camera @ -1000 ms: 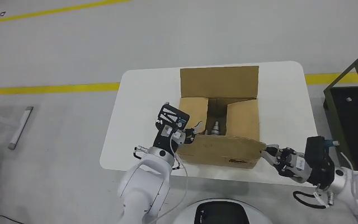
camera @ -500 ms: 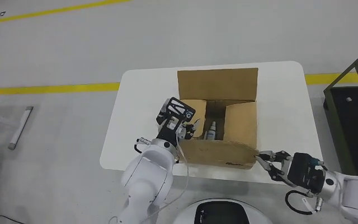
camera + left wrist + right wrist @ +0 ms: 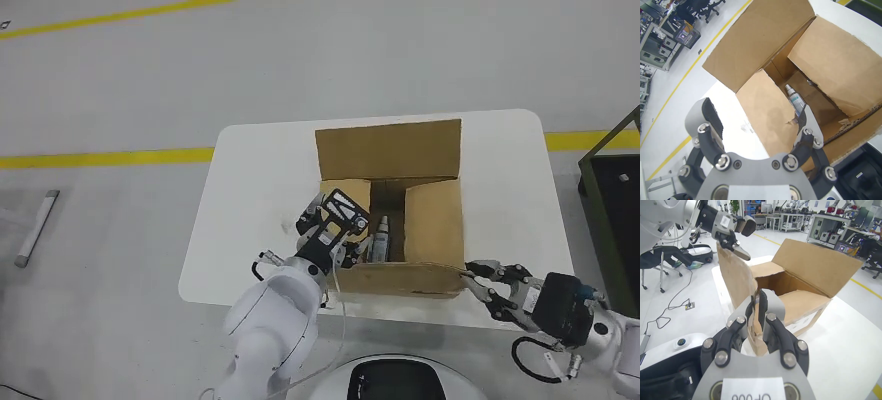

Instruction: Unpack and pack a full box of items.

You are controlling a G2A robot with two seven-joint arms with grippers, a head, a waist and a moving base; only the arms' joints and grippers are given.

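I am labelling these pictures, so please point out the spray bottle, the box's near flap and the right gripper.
spray bottle (image 3: 796, 99), left wrist view, on its labelled body.
near flap (image 3: 734, 279), right wrist view, on its broad face.
right gripper (image 3: 757, 300), right wrist view, midway between its fingertips.

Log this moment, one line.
left gripper: open, above side flap of brown cardboard box | right gripper: opening around near flap | white spray bottle: inside box

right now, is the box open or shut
Open. The box has its flaps parted, and a bottle shows inside through the gap between them.
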